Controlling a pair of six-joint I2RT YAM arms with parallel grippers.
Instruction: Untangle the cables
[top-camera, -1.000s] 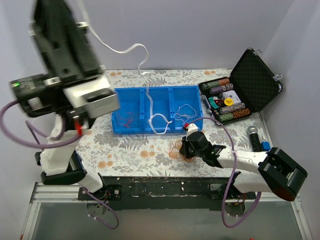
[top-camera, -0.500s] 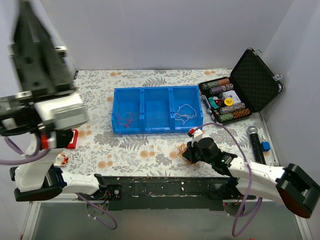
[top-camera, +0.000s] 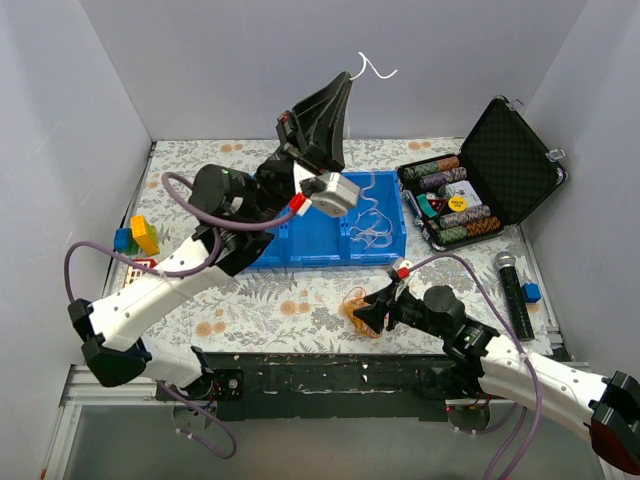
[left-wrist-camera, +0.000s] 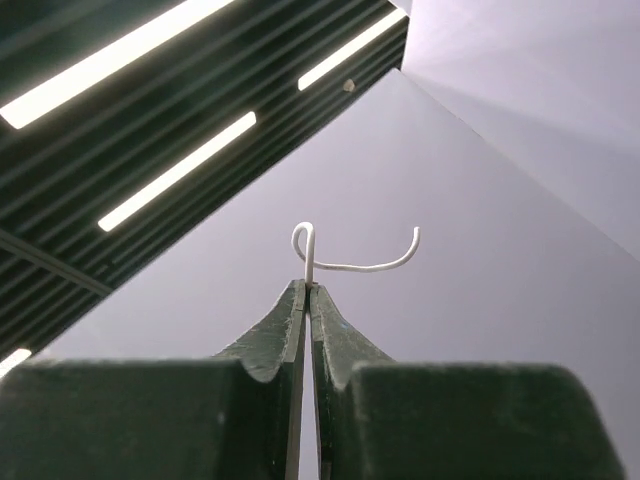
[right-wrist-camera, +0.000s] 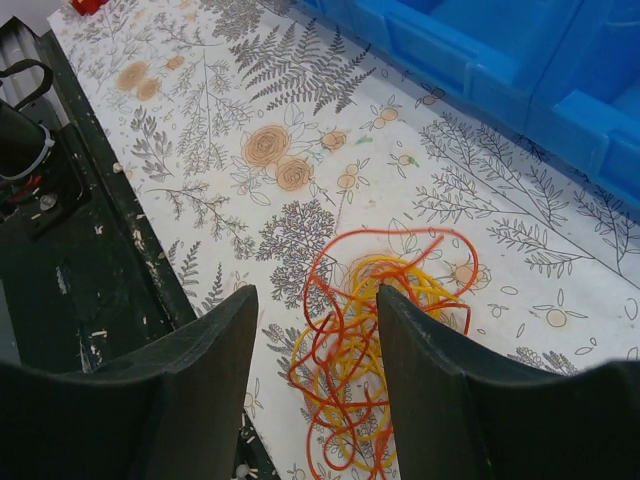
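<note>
The left fingers (left-wrist-camera: 308, 300) were pressed shut on the white cable (left-wrist-camera: 309, 255), pinching it close to one end so that a short hooked tail stood up past the tips. That arm was raised high over the far side of the counter (top-camera: 250, 300), above the blue tray (top-camera: 340, 258). How the rest of the cord ran below the grip I could not tell. The right fingers (top-camera: 374, 315) stood well open with nothing between them, low at the near edge and pointing left. Just in front of their tips, the orange and yellow tangle (right-wrist-camera: 365, 330) lay on the counter, nearer than the tray. A pale thin bunch (top-camera: 372, 218) lay in the tray's right compartment.

By my reading, the white cord was free of the knot and the step in hand was putting it away, with the orange and yellow strands yet to be parted. The next move called for the left arm to come down over a compartment and open. The right fingers then needed to close on one colour only, at an outer loop, so a pull would not tighten the rest.
</note>
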